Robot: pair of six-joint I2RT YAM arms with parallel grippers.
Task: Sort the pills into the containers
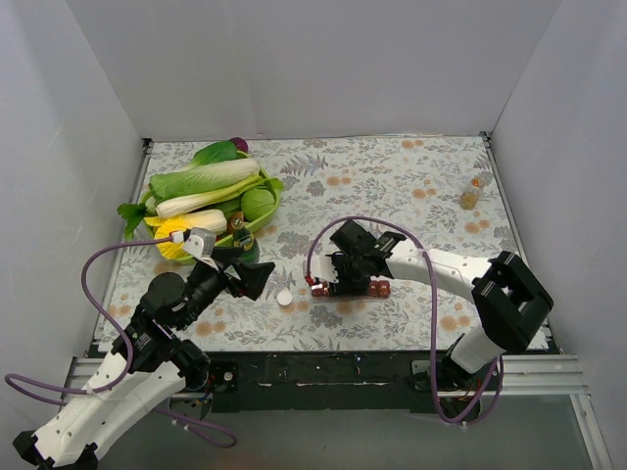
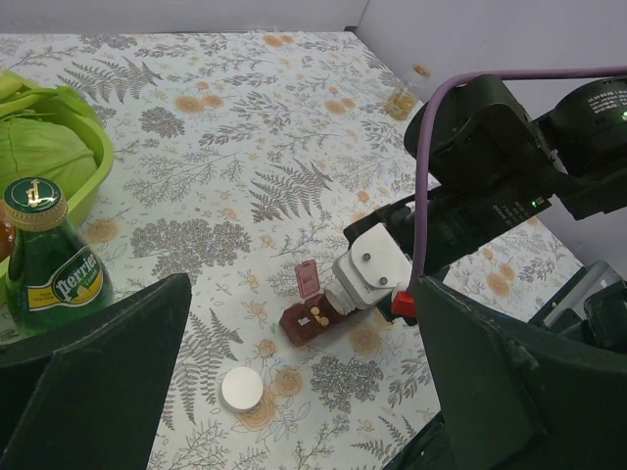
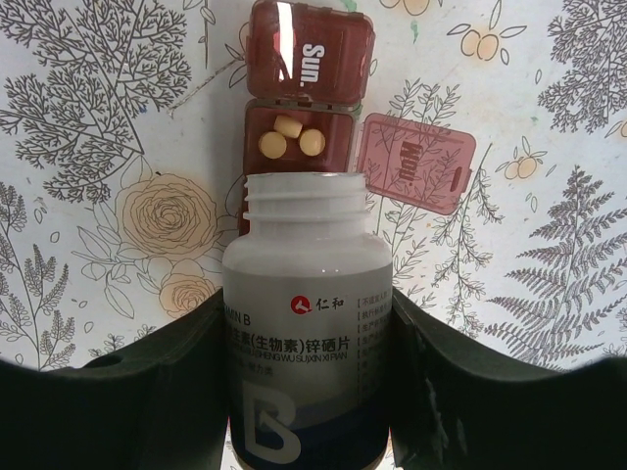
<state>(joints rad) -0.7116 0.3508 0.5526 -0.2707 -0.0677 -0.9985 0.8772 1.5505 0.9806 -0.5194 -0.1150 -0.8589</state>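
Note:
The containers are a dark red-brown strip (image 1: 378,289) lying on the floral cloth, mostly under my right gripper (image 1: 343,274). In the right wrist view the end "Sun." compartment (image 3: 309,41) is closed. The one beside it is open, its lid (image 3: 418,162) flipped aside, with three yellow pills (image 3: 292,137) inside. My right gripper (image 3: 307,313) is shut on an uncapped grey-white pill bottle (image 3: 307,294), its mouth right at the open compartment. My left gripper (image 2: 304,392) is open and empty, above the cloth left of the strip (image 2: 312,321). The bottle's white cap (image 2: 241,390) lies below it.
A green bowl (image 1: 263,217) of vegetables stands at the back left, with a green Perrier bottle (image 2: 49,259) beside it. A small amber bottle (image 1: 471,196) stands at the far right near the wall. White walls close in the table on three sides.

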